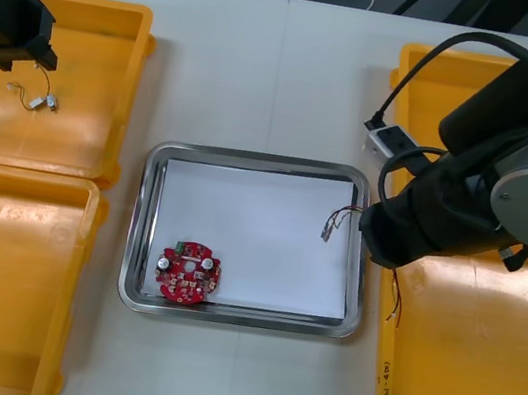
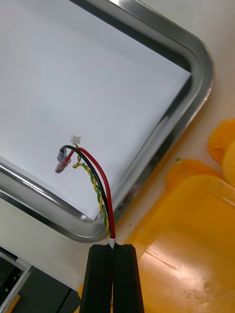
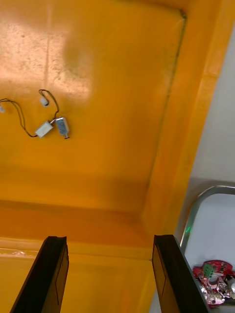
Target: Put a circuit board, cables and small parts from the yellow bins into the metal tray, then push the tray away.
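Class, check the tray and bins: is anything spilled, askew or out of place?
Nothing stands out: circuit board inside the metal tray, right gripper holding the cable over its rim, left gripper open over a yellow bin.

The front camera looks steeply down at the counter [image 1: 264,76]; both wrist cameras look down from close by, and all three share the metal tray [image 1: 141,228].

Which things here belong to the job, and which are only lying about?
Job:
metal tray
circuit board in it
cable bundle held by the right gripper over the tray's rim
wired small parts in the left far yellow bin, near the open left gripper

Lying about:
nothing on the table
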Available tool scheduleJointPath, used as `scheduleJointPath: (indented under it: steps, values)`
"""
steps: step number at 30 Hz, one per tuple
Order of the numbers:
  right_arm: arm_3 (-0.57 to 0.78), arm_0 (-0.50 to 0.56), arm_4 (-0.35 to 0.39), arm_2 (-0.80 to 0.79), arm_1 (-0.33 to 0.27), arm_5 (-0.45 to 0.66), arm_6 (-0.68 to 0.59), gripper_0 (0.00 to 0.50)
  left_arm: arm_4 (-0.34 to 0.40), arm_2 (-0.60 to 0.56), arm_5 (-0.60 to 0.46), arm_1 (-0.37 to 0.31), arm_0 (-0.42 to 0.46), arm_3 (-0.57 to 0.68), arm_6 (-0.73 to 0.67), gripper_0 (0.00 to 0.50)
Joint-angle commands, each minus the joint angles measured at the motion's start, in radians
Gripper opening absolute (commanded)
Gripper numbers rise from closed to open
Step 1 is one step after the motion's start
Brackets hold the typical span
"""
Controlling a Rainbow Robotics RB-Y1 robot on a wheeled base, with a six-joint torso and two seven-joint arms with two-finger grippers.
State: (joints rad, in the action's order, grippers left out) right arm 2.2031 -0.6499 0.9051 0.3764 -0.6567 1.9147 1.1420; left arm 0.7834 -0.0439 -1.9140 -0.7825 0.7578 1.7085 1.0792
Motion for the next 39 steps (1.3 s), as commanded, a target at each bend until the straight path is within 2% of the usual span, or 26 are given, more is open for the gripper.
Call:
scheduleJointPath:
  steps: [1, 12, 21, 33, 39]
  values:
    - [-0.037, -0.07, -0.046, 0.071, 0.066, -0.016, 0.156, 0.0, -0.006, -0.031, -0.006, -0.066, 0.077, -0.073, 0.162, 0.5]
    - [-0.132, -0.111, -0.14, 0.176, 0.147, -0.095, 0.393, 0.0, -0.021, -0.031, -0.006, -0.089, 0.11, -0.227, 0.321, 0.5]
    - [-0.252, -0.132, -0.206, 0.288, 0.186, -0.218, 0.527, 0.0, -0.015, -0.002, 0.105, -0.087, 0.121, -0.339, 0.507, 0.5]
    - [-0.345, -0.171, -0.226, 0.449, 0.195, -0.306, 0.532, 0.0, -0.007, 0.079, 0.299, -0.087, 0.13, -0.487, 0.742, 0.5]
    - [-0.37, -0.174, -0.224, 0.475, 0.203, -0.321, 0.535, 0.0, -0.012, 0.11, 0.339, -0.087, 0.13, -0.514, 0.823, 0.5]
